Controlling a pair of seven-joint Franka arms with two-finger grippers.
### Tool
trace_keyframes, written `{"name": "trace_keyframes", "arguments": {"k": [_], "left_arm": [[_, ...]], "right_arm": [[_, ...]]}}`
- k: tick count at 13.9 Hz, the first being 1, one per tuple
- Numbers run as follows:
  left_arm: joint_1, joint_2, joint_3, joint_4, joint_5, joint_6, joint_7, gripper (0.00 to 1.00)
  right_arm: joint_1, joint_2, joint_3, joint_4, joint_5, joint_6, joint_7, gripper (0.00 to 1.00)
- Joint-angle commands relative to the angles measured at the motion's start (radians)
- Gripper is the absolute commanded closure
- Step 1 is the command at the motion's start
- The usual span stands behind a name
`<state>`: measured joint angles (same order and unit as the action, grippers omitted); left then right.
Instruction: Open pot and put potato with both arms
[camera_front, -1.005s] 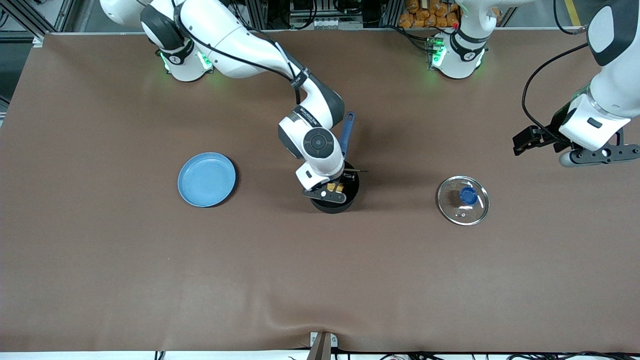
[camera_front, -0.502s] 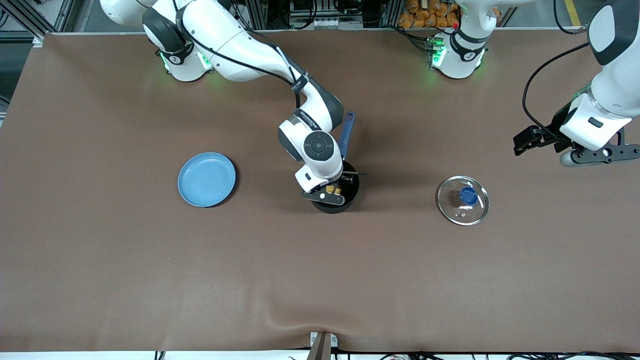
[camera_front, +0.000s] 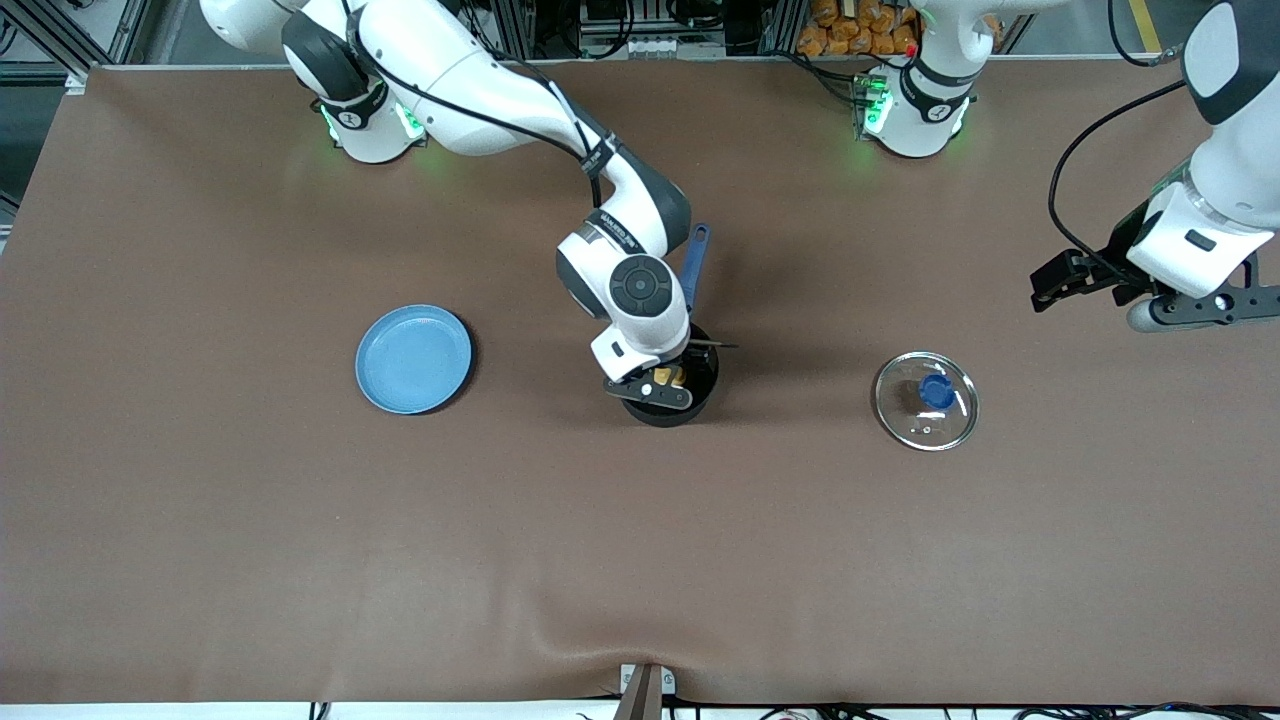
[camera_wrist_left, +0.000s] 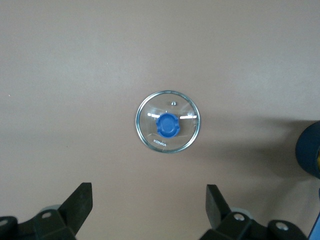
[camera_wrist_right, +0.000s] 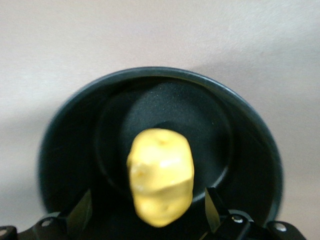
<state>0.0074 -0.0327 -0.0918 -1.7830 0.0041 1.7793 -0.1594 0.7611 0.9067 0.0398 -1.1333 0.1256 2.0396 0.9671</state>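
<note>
The black pot (camera_front: 702, 392) stands mid-table with its lid off and its blue handle (camera_front: 695, 262) pointing toward the robots' bases. My right gripper (camera_front: 658, 385) hangs low over the pot, open. In the right wrist view its fingers (camera_wrist_right: 82, 212) stand wide either side of the yellow potato (camera_wrist_right: 161, 175) without touching it, and the potato lies inside the pot (camera_wrist_right: 240, 145). The potato (camera_front: 666, 377) peeks out under the hand. The glass lid (camera_front: 925, 400) with a blue knob lies flat on the table toward the left arm's end. My left gripper (camera_front: 1200, 308) is open and empty, high over the table beside the lid (camera_wrist_left: 167, 121).
A flat light-blue plate (camera_front: 413, 358) sits on the table toward the right arm's end. The brown table cover (camera_front: 640, 560) is bare nearer the front camera.
The left gripper has drifted slightly toward its end of the table. The right hand has shifted only a little over the pot.
</note>
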Motion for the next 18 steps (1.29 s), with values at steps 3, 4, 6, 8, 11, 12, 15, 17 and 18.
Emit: {"name": "trace_keyframes", "arguments": {"k": [3, 4, 6, 8, 11, 12, 15, 17, 18], "left_arm": [[0.013, 0.019, -0.003, 0.07, -0.024, -0.06, 0.012, 0.0], [0.013, 0.019, -0.003, 0.07, -0.023, -0.061, 0.012, 0.0], [0.013, 0.017, -0.003, 0.07, -0.024, -0.066, 0.011, 0.0], [0.013, 0.017, -0.003, 0.07, -0.023, -0.069, 0.004, 0.0], [-0.012, 0.019, 0.033, 0.076, -0.023, -0.069, 0.003, 0.0], [-0.041, 0.031, 0.068, 0.101, -0.024, -0.083, 0.004, 0.0], [-0.053, 0.053, 0.083, 0.142, -0.023, -0.116, 0.009, 0.0], [-0.057, 0.057, 0.083, 0.142, -0.021, -0.116, 0.017, 0.0], [-0.058, 0.056, 0.083, 0.142, -0.016, -0.116, 0.021, 0.0]], "right_arm": [[-0.064, -0.1, 0.003, 0.136, 0.047, -0.211, 0.048, 0.0], [-0.092, -0.133, 0.005, 0.136, 0.06, -0.223, 0.045, 0.0], [-0.182, -0.17, 0.034, 0.135, 0.058, -0.257, 0.032, 0.0], [-0.341, -0.218, 0.139, 0.133, 0.054, -0.31, -0.03, 0.0], [-0.549, -0.276, 0.245, 0.133, 0.054, -0.422, -0.06, 0.0], [-0.593, -0.29, 0.249, 0.133, 0.058, -0.455, -0.088, 0.0], [-0.67, -0.344, 0.229, 0.133, 0.042, -0.571, -0.267, 0.0], [-0.72, -0.39, 0.241, 0.127, -0.065, -0.585, -0.371, 0.0], [-0.717, -0.428, 0.241, 0.124, -0.133, -0.593, -0.425, 0.0]]}}
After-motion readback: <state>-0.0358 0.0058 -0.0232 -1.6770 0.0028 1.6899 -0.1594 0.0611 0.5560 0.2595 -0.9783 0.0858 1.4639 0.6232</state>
